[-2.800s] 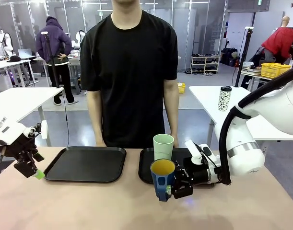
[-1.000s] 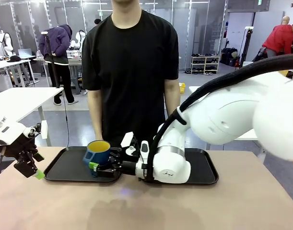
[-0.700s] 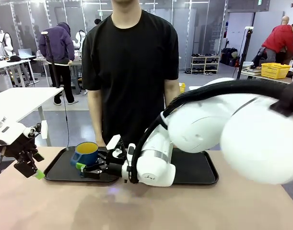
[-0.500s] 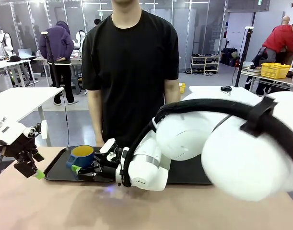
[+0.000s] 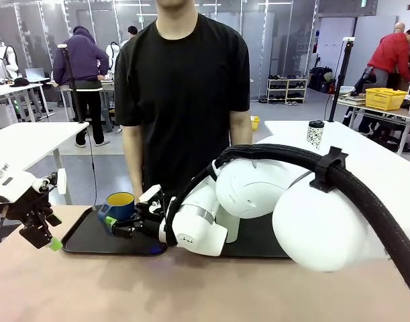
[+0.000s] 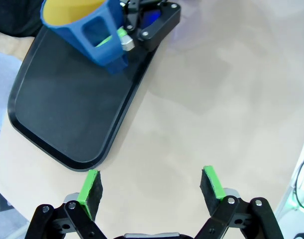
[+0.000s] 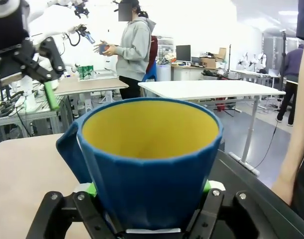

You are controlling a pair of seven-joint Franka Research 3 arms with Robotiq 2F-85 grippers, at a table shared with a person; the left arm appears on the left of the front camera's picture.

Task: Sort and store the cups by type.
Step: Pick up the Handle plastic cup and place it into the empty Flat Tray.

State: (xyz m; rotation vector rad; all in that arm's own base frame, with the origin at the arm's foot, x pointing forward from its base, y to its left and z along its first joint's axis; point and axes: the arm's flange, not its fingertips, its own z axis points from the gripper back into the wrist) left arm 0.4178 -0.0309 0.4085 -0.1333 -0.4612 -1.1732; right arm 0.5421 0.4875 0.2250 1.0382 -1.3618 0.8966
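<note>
Over left tray (image 5: 90, 236) — mug (image 5: 120, 204) farther left

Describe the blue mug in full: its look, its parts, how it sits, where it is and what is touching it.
The blue mug is dark blue outside with faceted walls and yellow inside, seemingly empty, likely plastic, with a squared loop handle. It stands upright, open mouth up, over the left black tray; whether its base rests on the tray cannot be told. The right hand is shut on it, a green pad at each side of its lower wall. The open left hand is well clear of it.
</note>
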